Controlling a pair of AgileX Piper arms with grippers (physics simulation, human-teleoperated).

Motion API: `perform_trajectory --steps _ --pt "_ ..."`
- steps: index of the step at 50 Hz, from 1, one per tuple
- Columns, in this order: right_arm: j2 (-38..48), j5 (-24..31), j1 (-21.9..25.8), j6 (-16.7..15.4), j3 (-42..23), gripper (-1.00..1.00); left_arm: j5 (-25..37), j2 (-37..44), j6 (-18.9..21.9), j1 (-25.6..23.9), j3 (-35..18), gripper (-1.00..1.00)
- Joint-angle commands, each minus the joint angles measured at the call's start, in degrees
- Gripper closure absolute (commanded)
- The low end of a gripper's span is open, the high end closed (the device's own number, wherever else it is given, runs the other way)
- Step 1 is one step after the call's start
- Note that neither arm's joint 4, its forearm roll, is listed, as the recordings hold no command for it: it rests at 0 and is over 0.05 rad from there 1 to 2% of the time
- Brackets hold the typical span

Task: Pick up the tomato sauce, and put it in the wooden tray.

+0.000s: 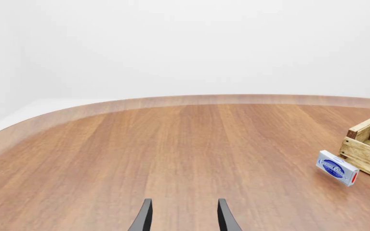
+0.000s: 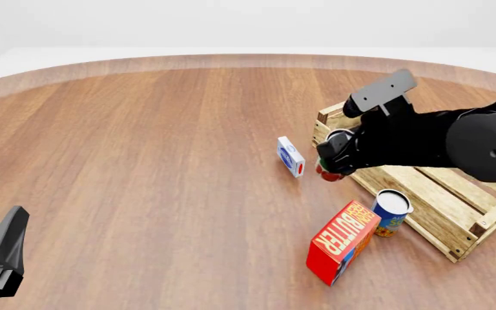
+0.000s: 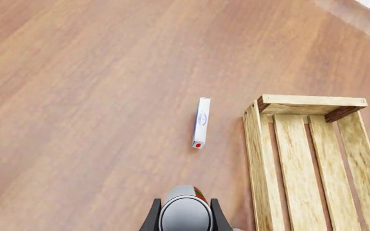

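Observation:
My right gripper is shut on the tomato sauce can, whose red and green label shows just below the fingers. In the right wrist view the can's silver-grey top sits between the two fingers. The can hangs just outside the wooden tray, by its left wall. The tray also shows in the right wrist view and in the left wrist view. My left gripper is open and empty over bare table at the near left.
A small white-and-blue box stands left of the tray; it also shows in the wrist views. A red "BUTTER" box and a blue-and-yellow can stand by the tray's near side.

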Motion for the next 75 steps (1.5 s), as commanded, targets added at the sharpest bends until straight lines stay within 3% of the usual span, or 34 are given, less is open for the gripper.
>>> perform_trajectory --steps 1,12,16,17,28,33,38,43,47,62,75 --pt "-5.6 11.1 -4.2 -1.3 -10.0 1.00 0.0 0.0 0.0 0.0 0.0 -1.00" --pt "-3.6 14.7 -10.3 -4.0 -15.4 1.00 0.0 0.0 0.0 0.0 0.0 -1.00" --pt "-1.6 15.7 -11.7 -3.4 -17.5 1.00 0.0 0.0 0.0 0.0 0.0 -1.00" --pt "-1.6 15.1 -13.3 -4.7 -17.6 1.00 0.0 0.0 0.0 0.0 0.0 -1.00" --pt "2.5 15.2 -15.5 -2.4 -19.7 1.00 0.0 0.0 0.0 0.0 0.0 -1.00" --pt "6.1 12.7 -19.5 -4.3 -19.4 1.00 0.0 0.0 0.0 0.0 0.0 -1.00" --pt "10.9 11.2 -22.1 -3.0 -20.9 1.00 0.0 0.0 0.0 0.0 0.0 -1.00" --pt "13.5 9.0 -25.0 -4.4 -20.4 1.00 0.0 0.0 0.0 0.0 0.0 -1.00" --pt "16.2 7.2 -26.9 -3.5 -19.9 1.00 0.0 0.0 0.0 0.0 0.0 -1.00" --pt "22.0 0.9 -29.4 -2.8 -15.8 1.00 0.0 0.0 0.0 0.0 0.0 -1.00" --pt "28.0 -5.0 -31.1 -4.6 -12.4 1.00 0.0 0.0 0.0 0.0 0.0 -1.00"
